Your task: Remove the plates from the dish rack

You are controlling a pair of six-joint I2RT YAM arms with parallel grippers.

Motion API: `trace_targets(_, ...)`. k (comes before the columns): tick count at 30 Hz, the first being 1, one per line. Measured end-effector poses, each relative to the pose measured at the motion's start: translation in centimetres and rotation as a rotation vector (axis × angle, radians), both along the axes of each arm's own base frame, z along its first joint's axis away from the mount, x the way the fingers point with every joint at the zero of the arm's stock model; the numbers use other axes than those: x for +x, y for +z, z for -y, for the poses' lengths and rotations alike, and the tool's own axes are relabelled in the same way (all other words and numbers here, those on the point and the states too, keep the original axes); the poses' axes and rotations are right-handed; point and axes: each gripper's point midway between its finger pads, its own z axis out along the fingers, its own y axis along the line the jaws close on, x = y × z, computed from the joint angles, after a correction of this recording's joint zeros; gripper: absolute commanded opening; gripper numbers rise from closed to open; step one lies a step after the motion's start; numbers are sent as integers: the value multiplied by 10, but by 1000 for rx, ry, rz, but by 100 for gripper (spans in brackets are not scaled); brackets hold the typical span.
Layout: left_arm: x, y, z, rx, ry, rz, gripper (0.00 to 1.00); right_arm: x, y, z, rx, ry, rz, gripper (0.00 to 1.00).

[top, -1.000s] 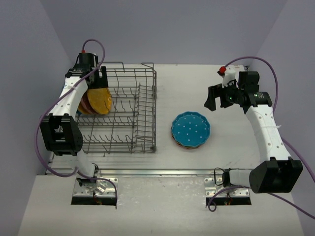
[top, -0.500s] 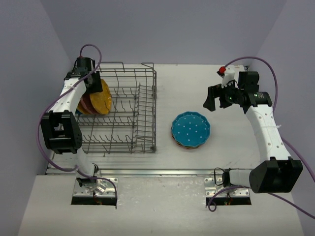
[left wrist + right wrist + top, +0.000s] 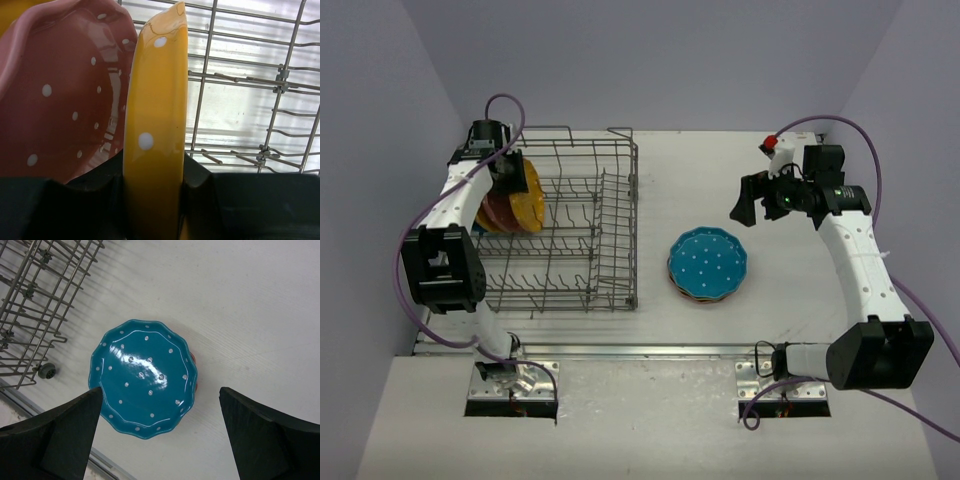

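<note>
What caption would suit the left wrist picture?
Left gripper clamps the edge of an orange-yellow plate beside a pink-red plate in the dish rack.

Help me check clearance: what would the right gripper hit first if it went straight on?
Likely the blue plate, which lies centred ahead of the open right gripper in its wrist view, though depth is unclear.

Grey wire dish rack [image 3: 620, 240], partly unloaded.
Upright inside, left: orange-yellow dotted scalloped plate [image 3: 155, 100], pink-red dotted plate [image 3: 60, 100]; flat outside, right: blue dotted plate [image 3: 708, 262].
</note>
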Motion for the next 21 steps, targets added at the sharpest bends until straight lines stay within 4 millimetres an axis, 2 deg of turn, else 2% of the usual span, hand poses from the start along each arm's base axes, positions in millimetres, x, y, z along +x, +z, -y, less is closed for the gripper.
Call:
trace_targets(5,-4,8,2,-4,-15,-15,0,-1,1,-2,13,3,-4,99)
trace_targets(10,-2,44,-1,25,-43,29,0,-2,4,-8,43,20,-6,99)
trace_targets(12,-1,67,-1,30,-55,78,0,-3,6,-9,54,24,-7,99)
trace_targets(15,-1,120,5,26,-88,206,0,-2,12,-12,71,26,0,99)
trace_targets(18,-9,175,20,-6,-144,350,0,-1,22,-17,101,33,14,99)
trace_targets(21,-29,221,46,-76,-248,472,0,-2,37,-31,202,57,24,99)
